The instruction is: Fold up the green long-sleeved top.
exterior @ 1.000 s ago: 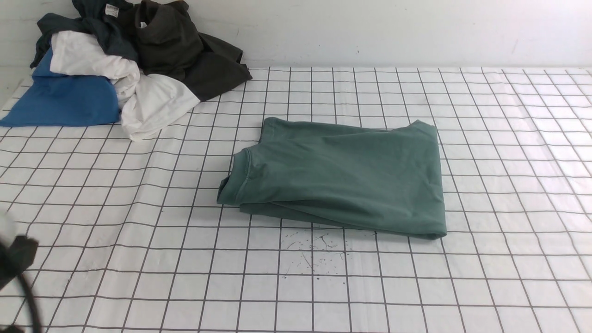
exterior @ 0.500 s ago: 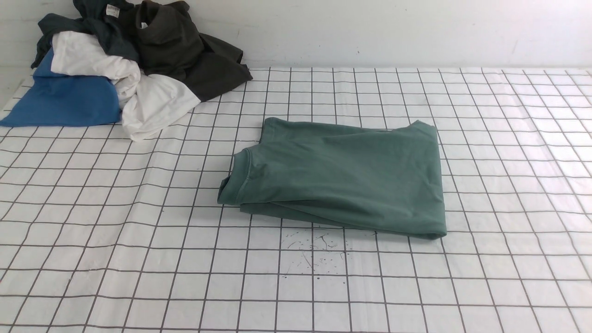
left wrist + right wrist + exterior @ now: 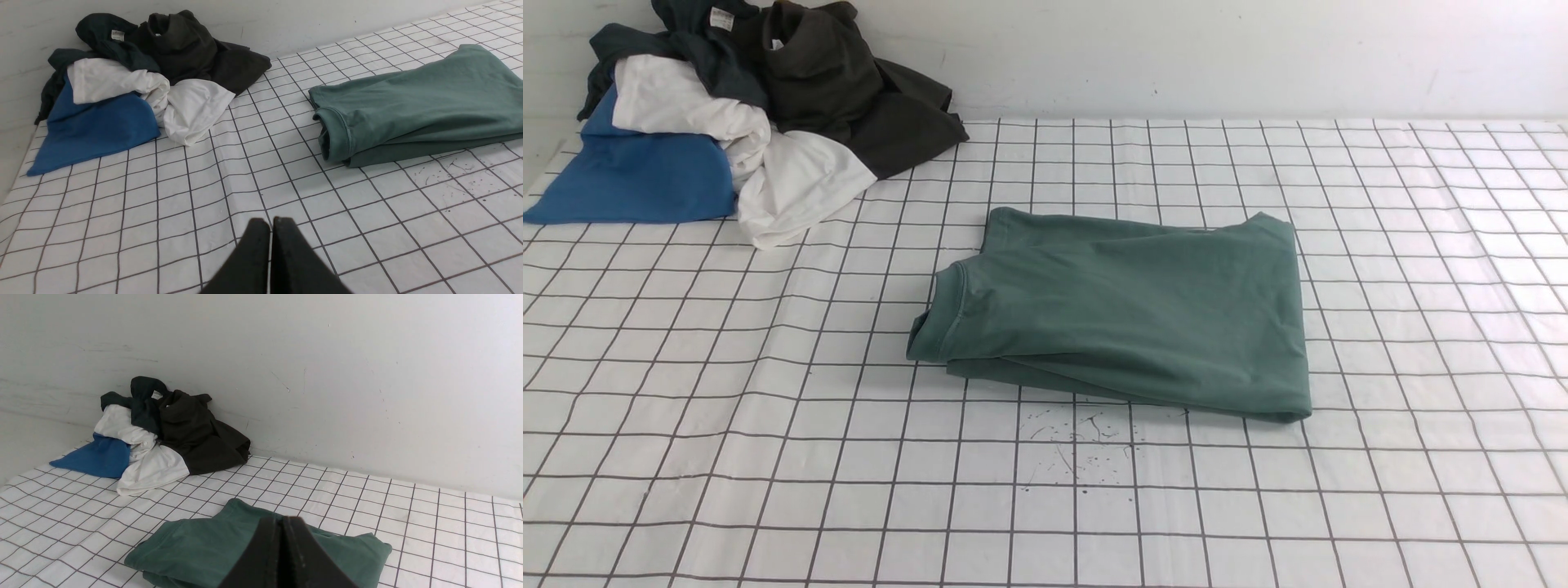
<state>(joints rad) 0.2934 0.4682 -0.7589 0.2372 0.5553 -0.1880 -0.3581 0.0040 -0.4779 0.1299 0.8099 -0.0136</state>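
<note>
While the green long-sleeved top (image 3: 1123,314) is laid folded in a flat rectangle near the middle of the gridded table (image 3: 768,457), neither arm is seen in the front view; a pile of clothes (image 3: 727,114) is heaped at the far left corner, well apart. In the wrist views, the left gripper (image 3: 270,222) is held closed over bare cloth; the right gripper (image 3: 282,522) is likewise pressed shut, empty, with the top seen behind it.

The grid-lined white tablecloth (image 3: 768,457) is viewed from above and behind in the front view. It is seen low and obliquely from each wrist. The folded green cotton top (image 3: 1127,318) (image 3: 412,106) (image 3: 204,547) and crumpled clothes pile (image 3: 735,114) (image 3: 135,85) (image 3: 159,445) are shared by all three.
</note>
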